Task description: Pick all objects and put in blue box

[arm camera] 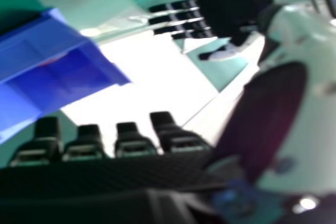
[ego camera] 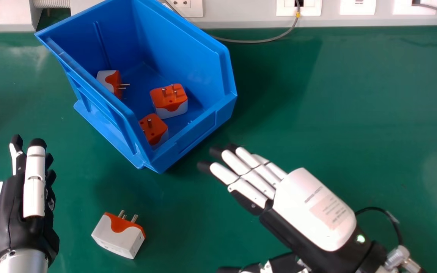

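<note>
1. The green table (ego camera: pixel 336 94) carries everything; the blue box (ego camera: pixel 188 57) stands near its far edge, left of middle, one corner pointing toward the robot.
2. The right hand (ego camera: pixel 313 208) is apart, fingers straight, holding nothing, just to the right of that near corner.
3. The left hand (ego camera: pixel 13 223) is also apart and unladen, fingers extended, to the left of the loose adapter (ego camera: pixel 118 237).
4. That adapter lies on the table, well in from the far edge, on the robot's side of the box's near corner. The right hand looks the better choice (its fingers are nearer): come down low, with thumb and fingers across the white body, close squarely, then lift above the box rim before crossing.
5. Inside, one adapter (ego camera: pixel 106 79) is by the left wall, a second adapter (ego camera: pixel 170 102) near the middle, a third adapter (ego camera: pixel 157 132) by the near corner; release between them, gently.
6. The metal pins (ego camera: pixel 134 218) point toward the far edge; gripping there could twist the adapter.
</note>
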